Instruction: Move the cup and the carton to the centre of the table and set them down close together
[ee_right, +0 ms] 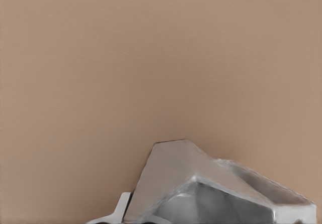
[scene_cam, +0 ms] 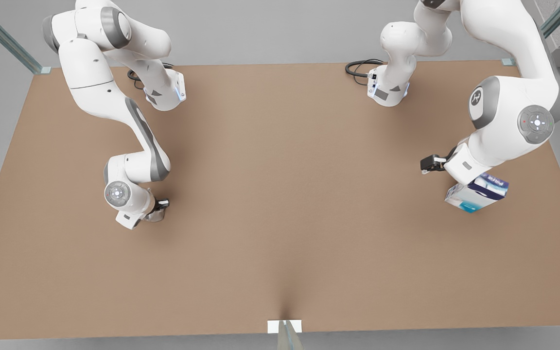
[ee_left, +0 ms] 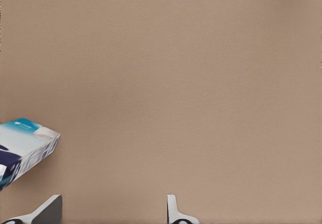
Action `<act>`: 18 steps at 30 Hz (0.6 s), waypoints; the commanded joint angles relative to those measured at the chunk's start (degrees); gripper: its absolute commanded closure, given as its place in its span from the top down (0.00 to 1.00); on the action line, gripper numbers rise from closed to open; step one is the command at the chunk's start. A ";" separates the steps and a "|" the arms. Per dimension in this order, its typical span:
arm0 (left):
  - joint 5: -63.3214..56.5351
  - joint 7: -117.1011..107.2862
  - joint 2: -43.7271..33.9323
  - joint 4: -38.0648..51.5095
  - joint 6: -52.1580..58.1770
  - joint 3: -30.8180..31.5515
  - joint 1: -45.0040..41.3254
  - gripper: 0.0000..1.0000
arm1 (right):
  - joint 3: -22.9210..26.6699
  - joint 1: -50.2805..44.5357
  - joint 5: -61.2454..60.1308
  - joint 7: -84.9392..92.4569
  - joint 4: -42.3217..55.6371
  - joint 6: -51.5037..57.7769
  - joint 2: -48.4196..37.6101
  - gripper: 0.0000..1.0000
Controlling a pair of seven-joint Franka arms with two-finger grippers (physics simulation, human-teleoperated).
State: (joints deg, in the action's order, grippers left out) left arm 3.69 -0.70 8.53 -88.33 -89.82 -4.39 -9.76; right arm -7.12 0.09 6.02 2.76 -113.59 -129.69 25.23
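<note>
- The table [scene_cam: 280, 194]: tan, its centre bare; the pick-up step is in hand for both things.
- The carton [scene_cam: 477, 194]: white, teal and navy, lying askew at the front view's right. The left gripper [ee_left: 113, 206] is spread beside it, not around it, and next must straddle it.
- The cup [ee_right: 201, 189]: silvery and faceted, at the front view's left, right up against the right gripper [scene_cam: 161, 206]; whether it is pinched, I cannot tell.

The middle of the table [scene_cam: 280, 204] is left bare from edge to edge. On the front view's right, passage is blocked by the carton [scene_cam: 477, 193] beneath an arm; on the left, by the cup [scene_cam: 154, 215]. Two bases [scene_cam: 166, 92] are mounted along the far edge.
</note>
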 commanded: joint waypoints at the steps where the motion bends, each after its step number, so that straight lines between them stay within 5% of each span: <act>1: 0.00 0.00 0.00 0.00 0.00 0.00 0.00 1.00 | 0.00 0.00 0.13 -0.12 -0.05 0.05 0.00 0.21; 18: -0.09 0.18 0.00 0.18 -0.09 -1.14 0.00 1.00 | -0.53 -2.11 0.13 -13.39 11.02 3.74 0.44 0.21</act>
State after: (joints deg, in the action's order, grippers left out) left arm 3.61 -0.53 8.53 -88.16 -89.91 -5.54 -9.59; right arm -7.80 -2.13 5.79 -12.44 -100.73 -124.56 26.31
